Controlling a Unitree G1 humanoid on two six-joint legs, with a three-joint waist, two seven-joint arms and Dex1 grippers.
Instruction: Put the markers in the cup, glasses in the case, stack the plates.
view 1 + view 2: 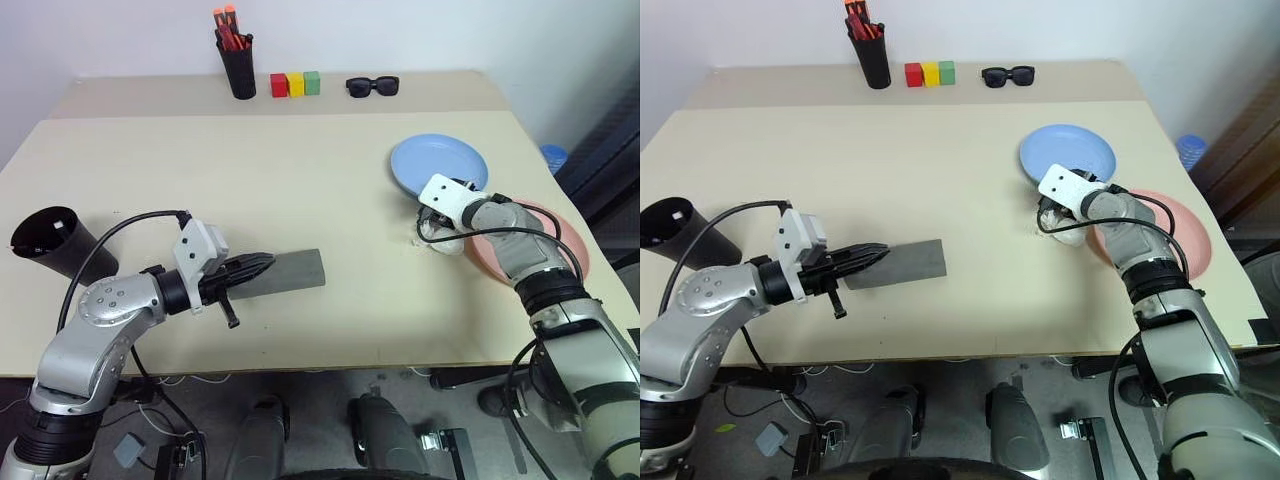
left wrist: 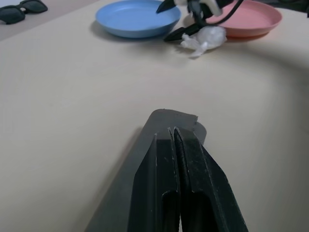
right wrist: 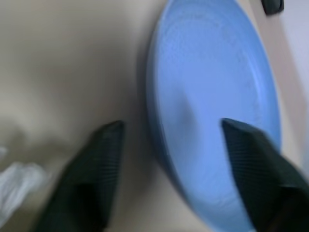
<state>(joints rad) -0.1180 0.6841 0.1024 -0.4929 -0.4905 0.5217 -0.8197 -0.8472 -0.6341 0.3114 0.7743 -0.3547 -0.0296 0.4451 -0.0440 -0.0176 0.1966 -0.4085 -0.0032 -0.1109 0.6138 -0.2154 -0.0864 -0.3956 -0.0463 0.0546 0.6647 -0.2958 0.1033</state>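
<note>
The right end effector (image 3: 169, 140) straddles the near rim of the blue plate (image 1: 440, 163), fingers spread, nothing gripped; the pink plate (image 1: 1185, 225) sits just beside it. The left end effector (image 2: 175, 140), clenched empty, rests above the grey case (image 1: 295, 270).

The beige table (image 1: 300, 190) carries a blue plate (image 1: 438, 165), pink plate (image 1: 555, 235), grey case (image 1: 290, 272), black cup (image 1: 55, 240), sunglasses (image 1: 372, 86), three coloured blocks (image 1: 295, 84) and a pen holder (image 1: 239, 65).
</note>
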